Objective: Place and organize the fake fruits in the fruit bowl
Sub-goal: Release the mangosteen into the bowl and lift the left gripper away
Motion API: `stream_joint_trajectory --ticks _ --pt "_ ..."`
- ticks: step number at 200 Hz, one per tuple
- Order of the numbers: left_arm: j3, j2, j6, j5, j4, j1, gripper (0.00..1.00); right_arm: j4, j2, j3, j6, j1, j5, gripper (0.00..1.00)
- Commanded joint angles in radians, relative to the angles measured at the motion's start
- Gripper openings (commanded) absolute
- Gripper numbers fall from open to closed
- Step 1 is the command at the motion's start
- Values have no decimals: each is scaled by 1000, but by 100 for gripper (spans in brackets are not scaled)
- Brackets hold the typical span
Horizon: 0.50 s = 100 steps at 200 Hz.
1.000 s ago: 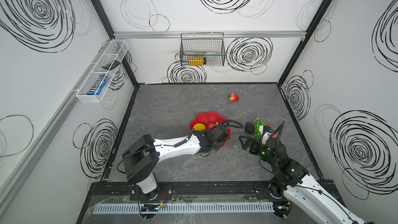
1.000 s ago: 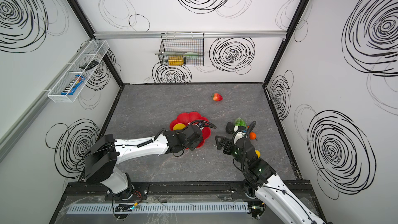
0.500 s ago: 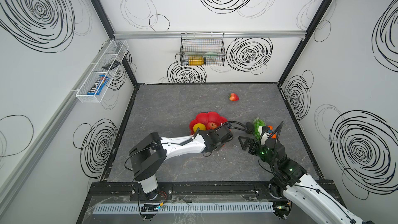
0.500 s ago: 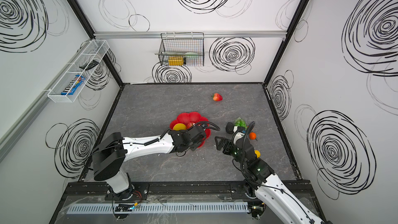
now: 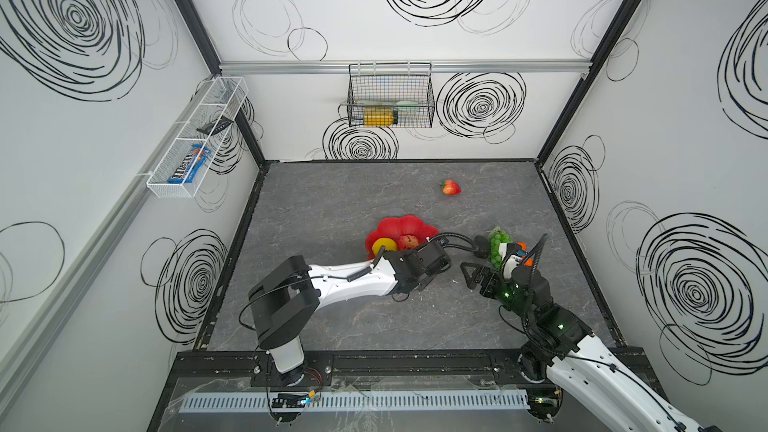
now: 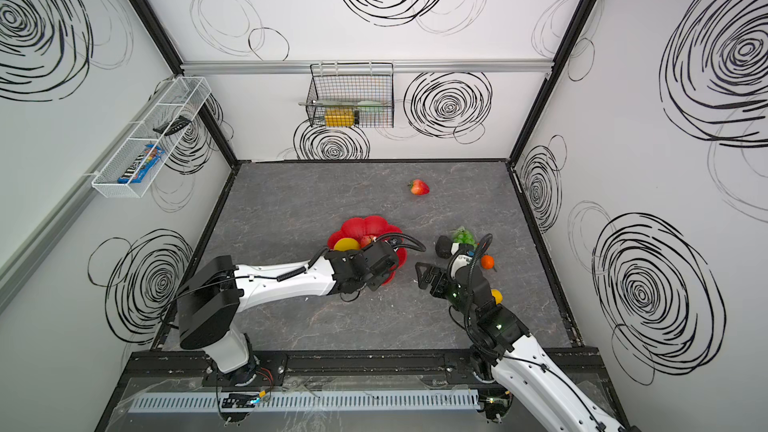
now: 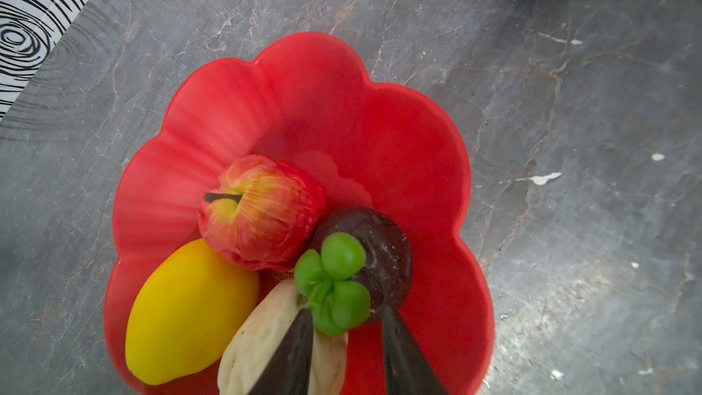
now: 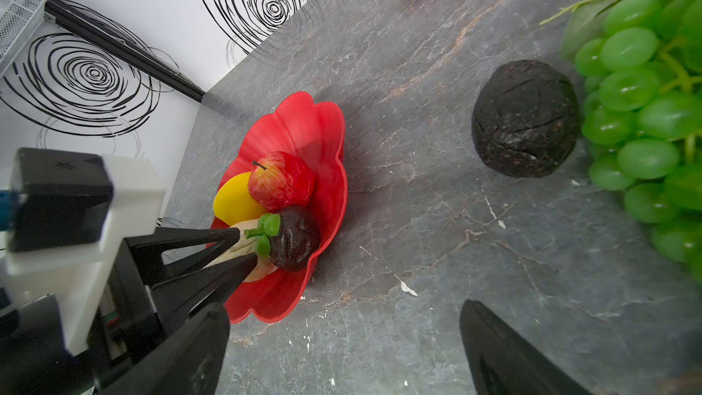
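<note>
Step in hand, by judgement: release. Left gripper (image 7: 346, 311), jaws parted, straddles mangosteen (image 7: 380, 245) lying in fruit bowl (image 5: 399, 224), mid-frame in a top view, beside apple (image 7: 262, 210), lemon (image 7: 190, 309), pear (image 7: 258, 336). Right gripper (image 8: 345, 305) spread, empty. Next likely calls for clean withdrawal, then avocado (image 6: 444, 247), grapes (image 6: 463, 236) right of bowl.

White walls (image 5: 457, 47) bore black scribbled swirls, an aluminium rail (image 5: 291, 67) on the back one carried a black wire basket (image 5: 390, 97), a white mesh tray (image 5: 195, 139) hung left, and the floor (image 5: 332, 201) was grey, marble-veined.

Apple (image 7: 262, 210), lemon (image 7: 190, 309), pear (image 7: 258, 340), mangosteen (image 7: 380, 245) in fruit bowl (image 7: 380, 127), avocado (image 8: 526, 119) beside grapes (image 8: 645, 108) right of it, strawberry (image 5: 451, 187) behind
</note>
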State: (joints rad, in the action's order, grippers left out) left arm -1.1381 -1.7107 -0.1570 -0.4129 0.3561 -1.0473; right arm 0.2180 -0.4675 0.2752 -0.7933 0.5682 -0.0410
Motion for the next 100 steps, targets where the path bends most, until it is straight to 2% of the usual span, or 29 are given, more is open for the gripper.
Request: stream_joint_trajectory --ticks 1,45,69,80,83,100 --pt "27 97 -21 44 -62 -5 39 43 -16 61 34 -10 -54 99" --pt "232 346 -90 140 -260 6 48 173 -95 160 52 -23 -200 99" --pt "401 517 -135 122 -378 22 55 250 -140 209 9 -38 -266 96" --pt "475 591 -154 120 -417 40 59 266 -158 217 -18 -42 -258 100" --pt "492 607 -160 119 -422 47 59 268 -161 217 -25 -45 -255 98" --pt "569 680 -185 111 -436 88 60 299 -188 222 -70 -47 -269 97"
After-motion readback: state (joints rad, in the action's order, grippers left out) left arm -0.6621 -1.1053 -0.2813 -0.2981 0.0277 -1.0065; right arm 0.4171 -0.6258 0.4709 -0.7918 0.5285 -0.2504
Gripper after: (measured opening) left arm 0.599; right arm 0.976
